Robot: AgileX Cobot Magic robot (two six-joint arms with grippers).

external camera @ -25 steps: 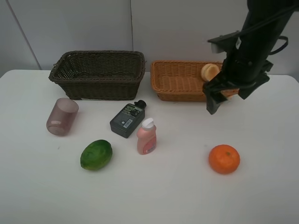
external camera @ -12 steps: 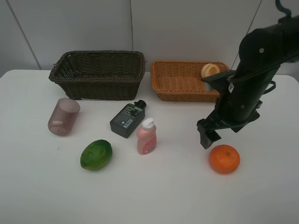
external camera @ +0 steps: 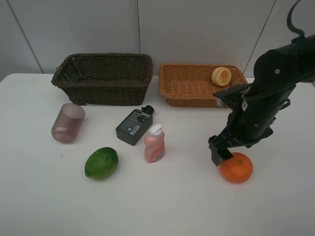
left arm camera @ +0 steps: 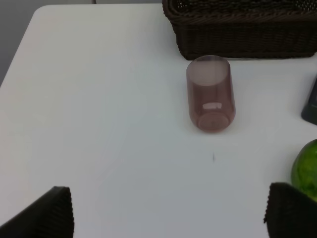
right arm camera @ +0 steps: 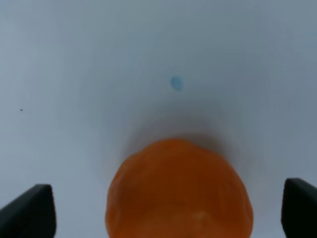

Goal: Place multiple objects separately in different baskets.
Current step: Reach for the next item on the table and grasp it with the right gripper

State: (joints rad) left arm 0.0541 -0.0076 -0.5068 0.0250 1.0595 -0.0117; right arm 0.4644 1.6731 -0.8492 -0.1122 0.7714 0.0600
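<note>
Right pincer (external camera: pixel 222 153) stands wide, its jaws straddling the orange (external camera: pixel 237 168) toward the worktop's (external camera: pixel 187 206) front right corner, not gripping it. Left pincer (left arm camera: pixel 168 213), also wide and empty, hangs above the worktop's left side near the purple cup (left arm camera: pixel 209 94).

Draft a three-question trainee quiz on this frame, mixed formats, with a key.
1. True or false: the tan basket already holds a round bread roll.
2. Multiple choice: the right end effector, open, is right above which item? A) the lime B) the orange C) the pink bottle
3. Count: how many loose items sit on the table, outside the baskets?

Key: 1 true; 2 B; 3 five.
</note>
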